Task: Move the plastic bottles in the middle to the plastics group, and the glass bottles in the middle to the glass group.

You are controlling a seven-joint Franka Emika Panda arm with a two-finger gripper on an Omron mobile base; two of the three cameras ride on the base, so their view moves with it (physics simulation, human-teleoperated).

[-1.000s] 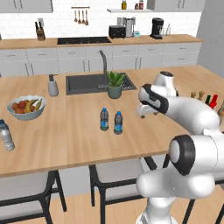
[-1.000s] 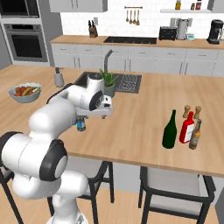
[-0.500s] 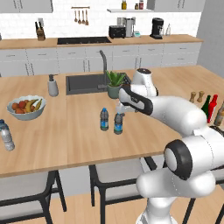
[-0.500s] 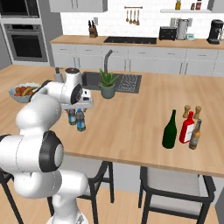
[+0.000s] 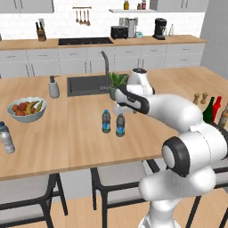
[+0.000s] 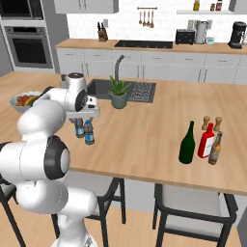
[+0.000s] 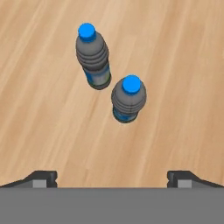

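A: Item one, nearest the base?
B: Gripper (image 7: 112,177), poised above the island counter (image 5: 80,133), jaws spread wide with nothing between them.

A: Directly under it?
B: Two small plastic bottles, upright, just beside each other without touching: one (image 7: 128,99) closer to the fingertips, the other (image 7: 92,56) a little beyond. In the left base view they stand mid-counter, at (image 5: 120,125) and (image 5: 106,121).

A: Left end of the counter?
B: Pale clear water bottle (image 5: 6,138), upright near the front edge. Behind it, a fruit bowl (image 5: 26,109).

A: Right end?
B: Tall green glass bottle (image 6: 186,143), upright, just beside the slim red bottle (image 6: 206,142) and the brownish bottle (image 6: 214,149); two wooden shakers (image 6: 211,123) stand behind them.

A: Farther back?
B: Potted plant (image 6: 117,92) beside the sink (image 5: 89,84), then a grey soap dispenser (image 5: 53,87) at the sink's left.
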